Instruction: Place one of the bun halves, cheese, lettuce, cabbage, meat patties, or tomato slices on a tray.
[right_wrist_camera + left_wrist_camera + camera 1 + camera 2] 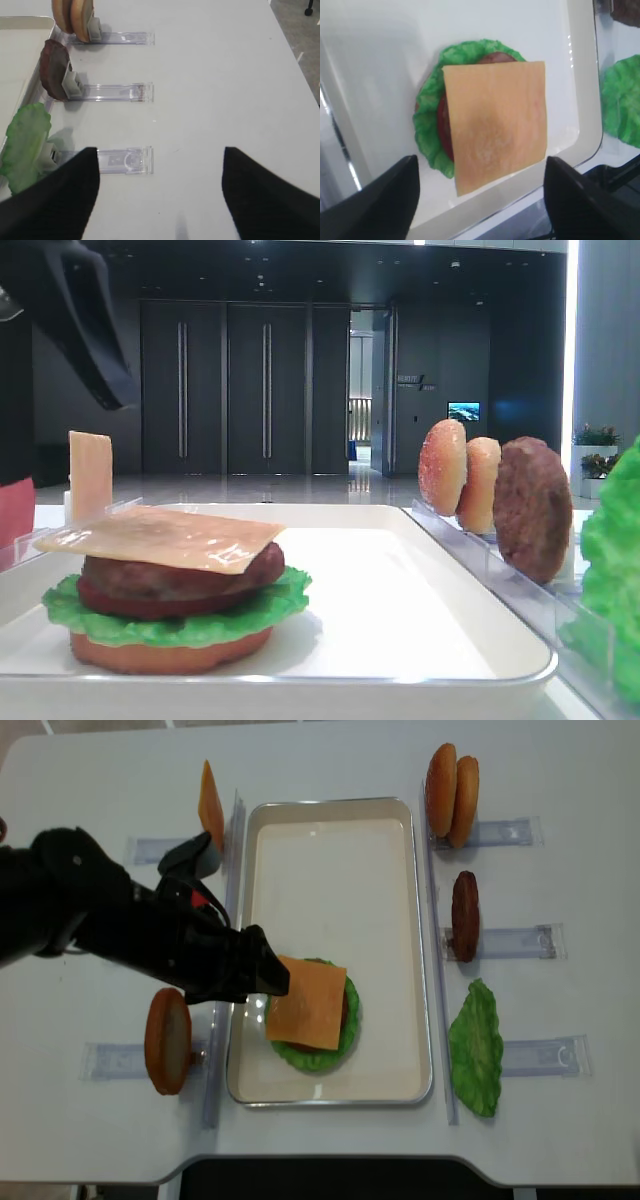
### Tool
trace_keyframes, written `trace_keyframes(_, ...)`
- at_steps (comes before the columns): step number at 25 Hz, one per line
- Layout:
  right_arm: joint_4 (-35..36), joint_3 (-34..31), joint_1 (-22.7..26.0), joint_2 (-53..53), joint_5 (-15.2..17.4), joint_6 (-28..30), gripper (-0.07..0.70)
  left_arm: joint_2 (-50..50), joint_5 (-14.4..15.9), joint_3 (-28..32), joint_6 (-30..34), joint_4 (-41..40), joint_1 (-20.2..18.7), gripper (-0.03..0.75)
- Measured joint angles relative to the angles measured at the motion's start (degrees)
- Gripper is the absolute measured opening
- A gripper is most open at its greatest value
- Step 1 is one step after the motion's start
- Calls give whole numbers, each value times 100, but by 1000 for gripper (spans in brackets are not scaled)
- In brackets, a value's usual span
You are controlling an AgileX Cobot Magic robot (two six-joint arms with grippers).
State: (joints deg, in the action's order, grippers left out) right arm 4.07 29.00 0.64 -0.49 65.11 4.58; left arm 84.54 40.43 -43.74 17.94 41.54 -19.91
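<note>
Now the cheese (495,125) lies atop the stack on the tray (375,165), just below the left end effector (480,200), which hovers released, fingers (380,200) apart, at the stack's 9 o'clock.

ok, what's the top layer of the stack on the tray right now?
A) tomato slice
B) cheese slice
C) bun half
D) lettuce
B: the cheese slice lies flat on top of the stack on the tray, above the meat patty and the lettuce, with nothing over it.
</note>
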Motion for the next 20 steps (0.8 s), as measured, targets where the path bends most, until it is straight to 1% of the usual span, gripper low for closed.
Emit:
trace_keyframes(1, 0, 0, 0, 0, 0, 0, 489, -25, 200, -182, -295, -401, 0, 587)
trace_keyframes(3, 0, 0, 0, 0, 0, 0, 489, -35, 786, -567, -848, -1217, 0, 587)
trace_keyframes(5, 0, 0, 0, 0, 0, 0, 489, -35, 1360, -995, -1254, -1898, 0, 587)
trace_keyframes(7, 0, 0, 0, 0, 0, 0, 489, -35, 1954, -1353, -1538, -2446, 0, 587)
trace_keyframes(10, 0, 0, 0, 0, 0, 0, 489, -35, 2663, -1797, -1834, -3030, 0, 587)
trace_keyframes(11, 0, 0, 0, 0, 0, 0, 489, -35, 2788, -1912, -1906, -3202, 0, 587)
trace_keyframes(12, 0, 0, 0, 0, 0, 0, 489, -42, 2824, -1996, -1968, -3344, 0, 587)
trace_keyframes(17, 0, 0, 0, 0, 0, 0, 489, -71, 2912, -2105, -2021, -3533, 0, 587)
trace_keyframes(19, 0, 0, 0, 0, 0, 0, 489, -72, 2926, -2144, -2021, -3606, 110, 587)
trace_keyframes(20, 0, 0, 0, 0, 0, 0, 489, -76, 2926, -2172, -2008, -3635, 247, 587)
